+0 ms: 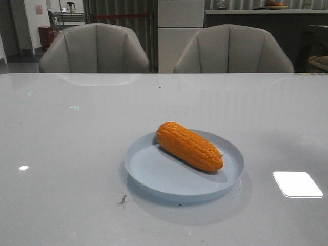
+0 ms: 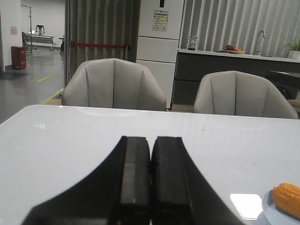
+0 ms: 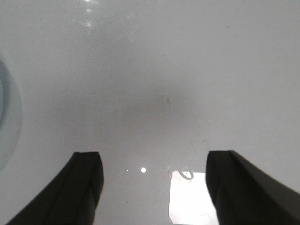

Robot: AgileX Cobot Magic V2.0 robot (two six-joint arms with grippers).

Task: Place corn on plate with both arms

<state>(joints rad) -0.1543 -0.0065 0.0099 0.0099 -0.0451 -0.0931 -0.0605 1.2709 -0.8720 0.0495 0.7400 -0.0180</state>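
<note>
So here's where I'm at, going left to right. My left gripper (image 2: 150, 187) has its fingers pressed flat together with nothing between them, parked well above the table (image 1: 61, 154) and looking out toward the two grey chairs (image 2: 114, 84). From its camera the corn (image 2: 287, 199) just peeks in at the edge, sitting on a sliver of the plate (image 2: 272, 213), so the corn lies off to that arm's right.

In the middle of the front view the corn (image 1: 189, 146) is already lying on the pale-blue plate (image 1: 154, 169), touching the plate floor, more toward the back half than dead centre. Its long axis runs diagonally: fat rounded end at the back-left, tapered end pointing front-right, close to the rim. Neither arm shows up in that front shot.

Over on the right, my right gripper (image 3: 152, 187) is spread wide, holding nothing, staring straight down at bare table. Only a curve of the plate rim (image 3: 7, 98) shows at the edge of its view, so the plate is beside it, not under it.

My guess: the placing is basically done. Which arm is nearer I can't really tell, though the right one looks close to the rim. If anything needed nudging, I'd grab across the cob's narrow width, not along it.
</note>
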